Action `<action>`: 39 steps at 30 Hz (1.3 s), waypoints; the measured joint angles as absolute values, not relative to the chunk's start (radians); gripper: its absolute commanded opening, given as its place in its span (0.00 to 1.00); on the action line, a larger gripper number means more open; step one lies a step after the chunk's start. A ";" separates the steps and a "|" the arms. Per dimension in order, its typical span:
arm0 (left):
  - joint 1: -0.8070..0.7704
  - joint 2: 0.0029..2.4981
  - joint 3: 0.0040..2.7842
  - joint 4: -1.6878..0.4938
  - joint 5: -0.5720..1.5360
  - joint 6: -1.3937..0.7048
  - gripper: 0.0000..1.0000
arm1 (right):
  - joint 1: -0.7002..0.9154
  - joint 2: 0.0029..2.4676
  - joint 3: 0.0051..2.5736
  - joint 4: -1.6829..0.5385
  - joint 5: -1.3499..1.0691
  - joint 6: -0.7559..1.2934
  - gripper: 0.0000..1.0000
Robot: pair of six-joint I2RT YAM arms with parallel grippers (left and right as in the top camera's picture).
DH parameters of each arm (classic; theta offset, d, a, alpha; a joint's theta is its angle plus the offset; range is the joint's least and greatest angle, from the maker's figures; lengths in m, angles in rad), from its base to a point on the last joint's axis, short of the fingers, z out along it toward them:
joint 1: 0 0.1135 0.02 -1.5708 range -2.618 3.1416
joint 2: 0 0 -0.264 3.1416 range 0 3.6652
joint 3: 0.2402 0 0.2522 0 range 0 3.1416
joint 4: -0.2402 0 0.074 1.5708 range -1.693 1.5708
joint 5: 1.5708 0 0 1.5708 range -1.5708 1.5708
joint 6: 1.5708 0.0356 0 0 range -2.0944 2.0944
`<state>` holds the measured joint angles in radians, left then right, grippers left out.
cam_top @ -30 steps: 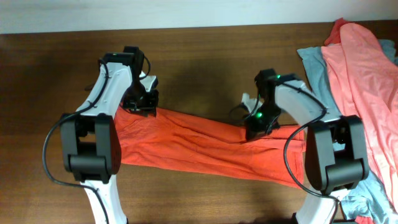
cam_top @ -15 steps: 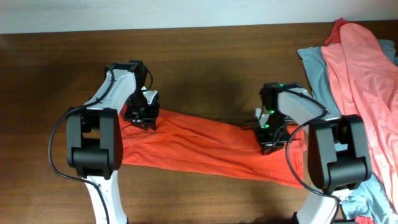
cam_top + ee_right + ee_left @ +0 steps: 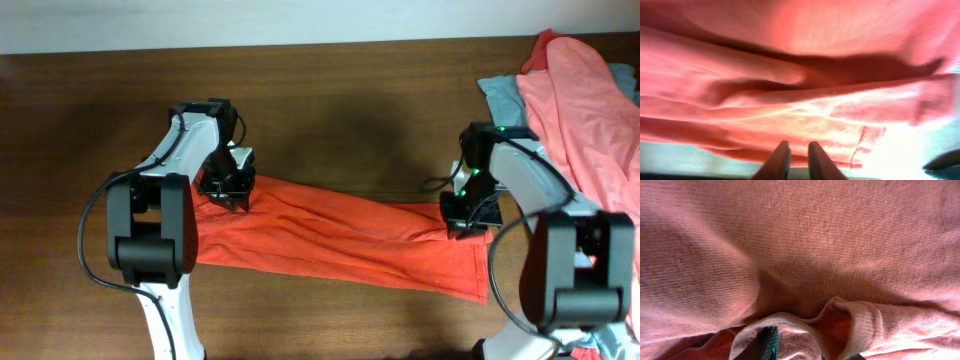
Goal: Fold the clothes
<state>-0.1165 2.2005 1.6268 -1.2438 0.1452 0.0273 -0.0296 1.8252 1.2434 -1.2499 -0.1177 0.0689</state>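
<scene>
The orange-red T-shirt (image 3: 330,235) lies on the wooden table as a long, wrinkled band running from upper left to lower right. No lettering shows. My left gripper (image 3: 230,190) sits on the shirt's upper-left edge. In the left wrist view the shirt's cloth (image 3: 800,240) fills the frame, and a rolled hem is bunched at the left gripper's jaws (image 3: 800,350), which are partly open. My right gripper (image 3: 465,218) is at the shirt's upper-right end. In the right wrist view its fingers (image 3: 799,155) are nearly together above the cloth (image 3: 790,65).
A paler salmon-pink garment (image 3: 580,110) is piled at the table's right side over a grey-blue garment (image 3: 505,105). Both lie close to my right arm. Bare dark wood (image 3: 350,110) stretches behind the shirt to the wall.
My right gripper has moved right along the shirt's top edge to its right end. My left gripper dropped slightly onto the upper-left edge and has held still since.
</scene>
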 measured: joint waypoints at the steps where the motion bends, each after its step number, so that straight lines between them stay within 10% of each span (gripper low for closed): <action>1: -0.117 2.201 1.627 -1.244 0.145 0.027 0.29 | -0.030 1.803 1.256 -1.245 -0.120 0.072 0.26; 39: -0.117 2.201 1.627 -1.240 0.145 0.027 0.31 | -0.030 1.918 1.205 -1.222 -0.070 0.073 0.27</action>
